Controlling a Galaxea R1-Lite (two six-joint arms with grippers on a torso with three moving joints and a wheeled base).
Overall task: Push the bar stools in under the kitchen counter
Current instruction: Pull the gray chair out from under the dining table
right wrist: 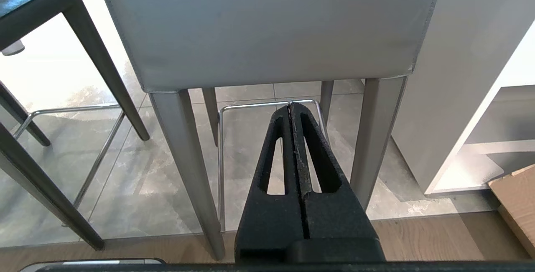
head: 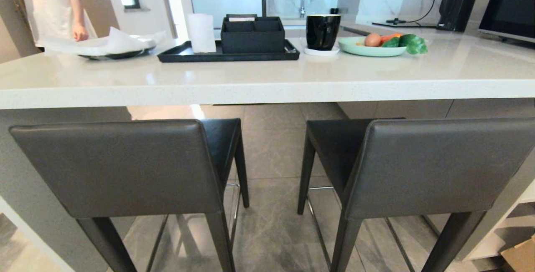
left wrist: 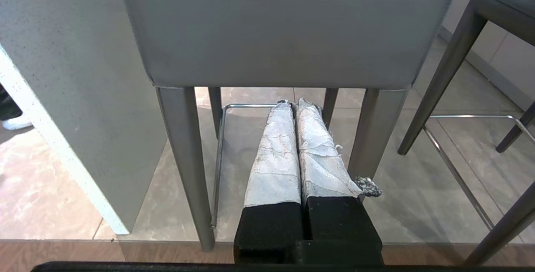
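Observation:
Two dark grey bar stools stand side by side in front of the kitchen counter [head: 267, 84], a thick white speckled slab. The left stool [head: 121, 167] and the right stool [head: 434, 167] show me their backrests, and their seats reach partly under the slab's edge. Neither arm shows in the head view. My left gripper [left wrist: 292, 104], its fingers wrapped in pale tape, is shut and empty; it hangs low behind the left stool's backrest [left wrist: 284, 29]. My right gripper [right wrist: 291, 105], black, is shut and empty behind the right stool's backrest [right wrist: 271, 25].
On the counter lie a black tray [head: 228, 54] with a box, a black mug [head: 322, 31], a plate of vegetables [head: 376, 46] and white paper [head: 108, 43]. A person [head: 50, 4] stands beyond the far left corner. White shelves [right wrist: 493, 138] and a cardboard box [right wrist: 518, 197] sit right of the right stool.

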